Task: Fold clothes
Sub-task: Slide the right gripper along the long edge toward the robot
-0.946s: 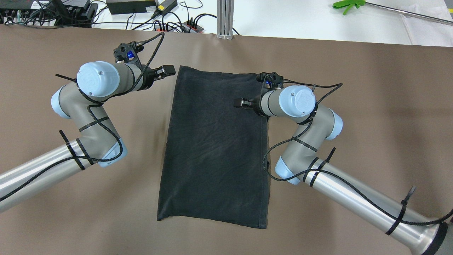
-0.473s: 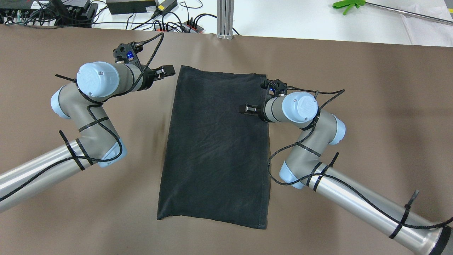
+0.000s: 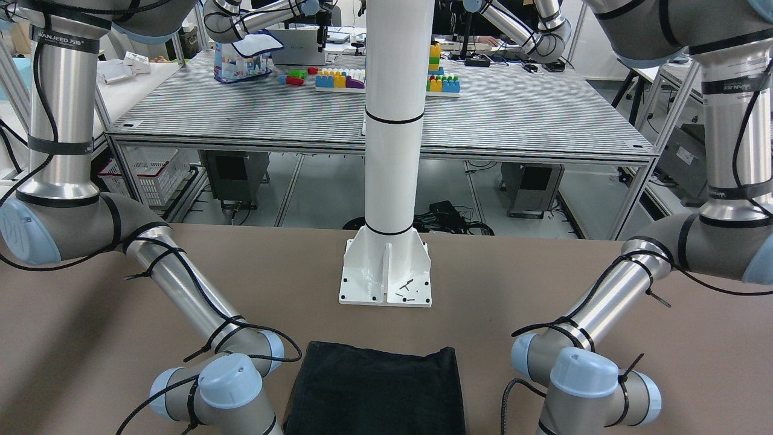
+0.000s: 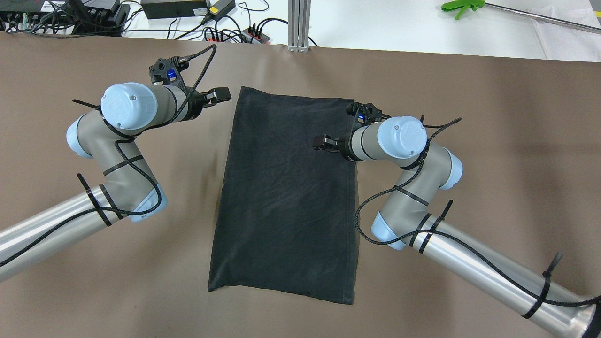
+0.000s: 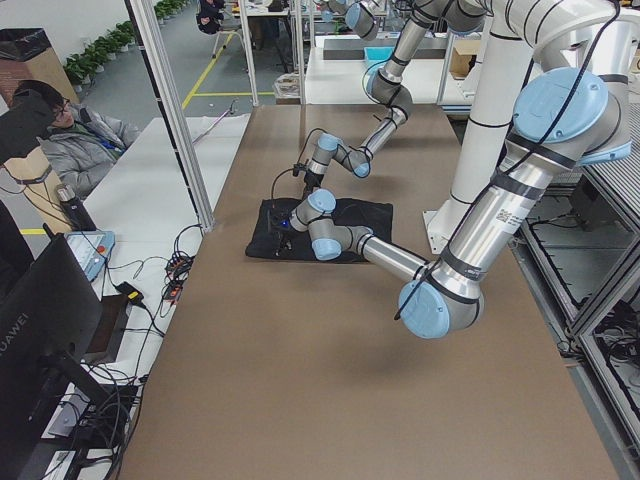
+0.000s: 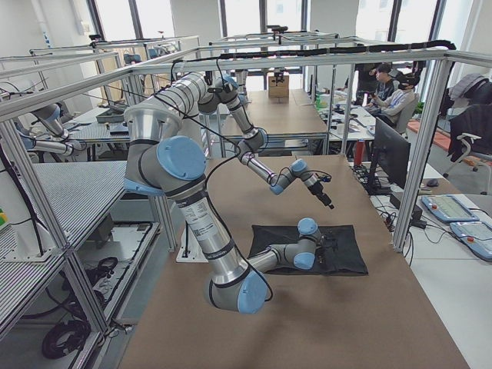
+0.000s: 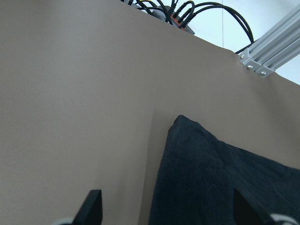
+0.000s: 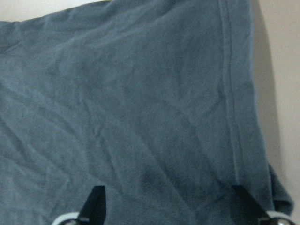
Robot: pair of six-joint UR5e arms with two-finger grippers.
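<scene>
The black cloth lies flat on the brown table, a long rectangle running from far to near; it also shows in the front-facing view. My left gripper is open and empty, just left of the cloth's far left corner; its fingertips hover over the table and the cloth's edge. My right gripper is open and empty above the cloth, near its right hem. The right wrist view shows only cloth between the fingertips.
The white pillar's base plate stands on the table at the robot's side of the cloth. Cables and a power strip and an aluminium post lie past the table's far edge. Bare brown table lies either side.
My right arm has shifted a little to the right and toward the near side, its gripper still open over the cloth. The left arm has barely moved. The cloth lies as before.
</scene>
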